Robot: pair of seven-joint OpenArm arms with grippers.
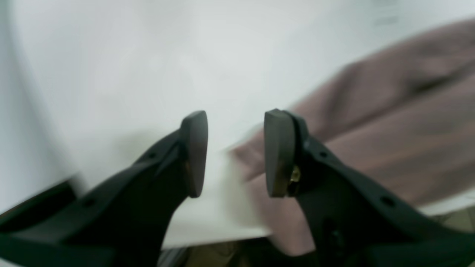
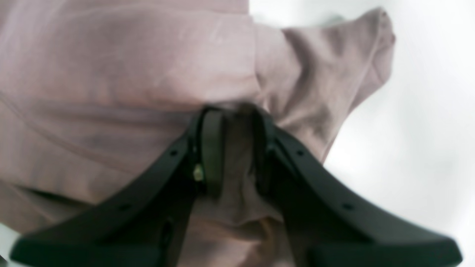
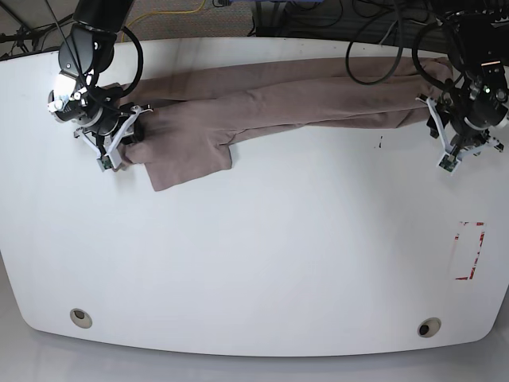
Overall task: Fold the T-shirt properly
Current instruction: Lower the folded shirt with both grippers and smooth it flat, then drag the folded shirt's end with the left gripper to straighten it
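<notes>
T-shirt (image 3: 262, 103) lies stretched in a long wrinkled band across the far side of the white surface (image 3: 262, 255), running from the base view's left to its right, with a sleeve flap (image 3: 187, 159) hanging toward the near side at the left end. Right hand (image 2: 232, 148) is clenched on a bunch of the fabric at that left end; the right wrist view shows cloth pinched between both pads, and a sleeve (image 2: 334, 74) sticks out to the side over bare surface. Left hand (image 1: 235, 152) is released, jaws apart with nothing between them, sitting over the surface edge just beside the shirt's other end (image 1: 389, 129); view is blurred. In the base view the left hand (image 3: 457, 135) is at the right end of the band. Red-outlined rectangle mark (image 3: 469, 251) on the surface near the right edge, well apart from the shirt.
</notes>
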